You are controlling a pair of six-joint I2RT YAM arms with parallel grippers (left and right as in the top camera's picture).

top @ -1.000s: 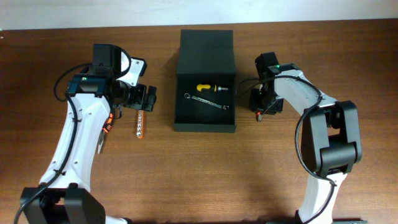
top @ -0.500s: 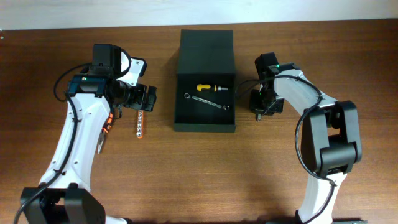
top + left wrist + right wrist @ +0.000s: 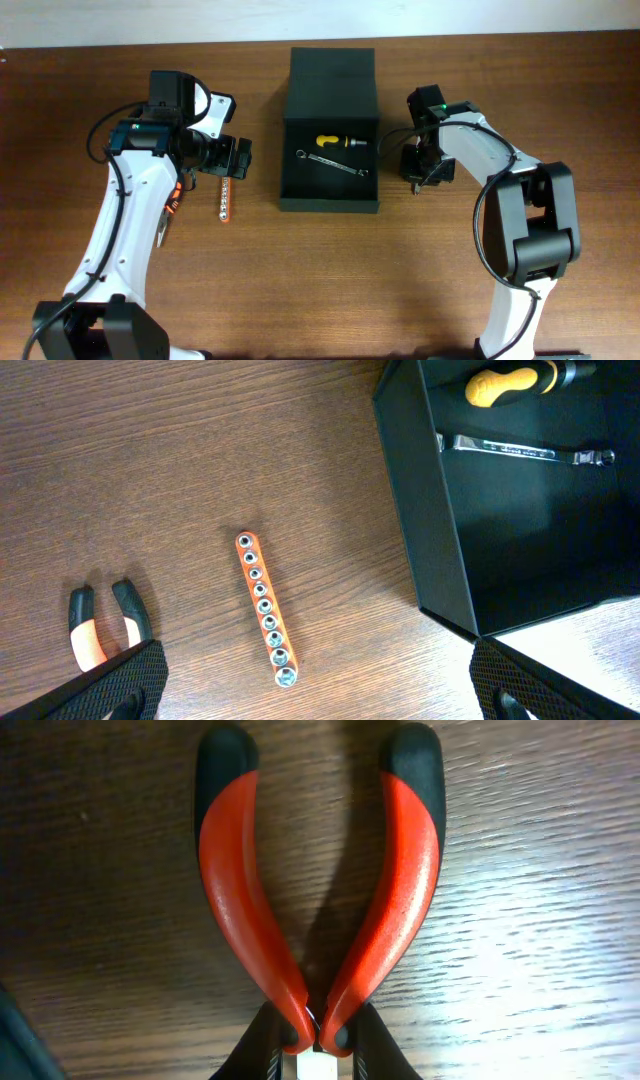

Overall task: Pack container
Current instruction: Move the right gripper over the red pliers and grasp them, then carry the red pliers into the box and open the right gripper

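right gripper (image 3: pixel 418 172) clamped on the red-handled pliers (image 3: pixel 230 890) just beside the open container (image 3: pixel 330 204) at mid table (image 3: pixel 330 285): best lift clear of its right wall, then lower gently inside; left gripper (image 3: pixel 315 695) hangs spread, empty.

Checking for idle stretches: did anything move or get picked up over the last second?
The right gripper, closed on the red pliers, edged slightly toward the box. Its grasp changed, just closing on them. The left gripper, the screwdriver and wrench in the box and the socket strip stayed put.

Brown wooden table (image 3: pixel 330 290), pale strip (image 3: pixel 100 20) beyond
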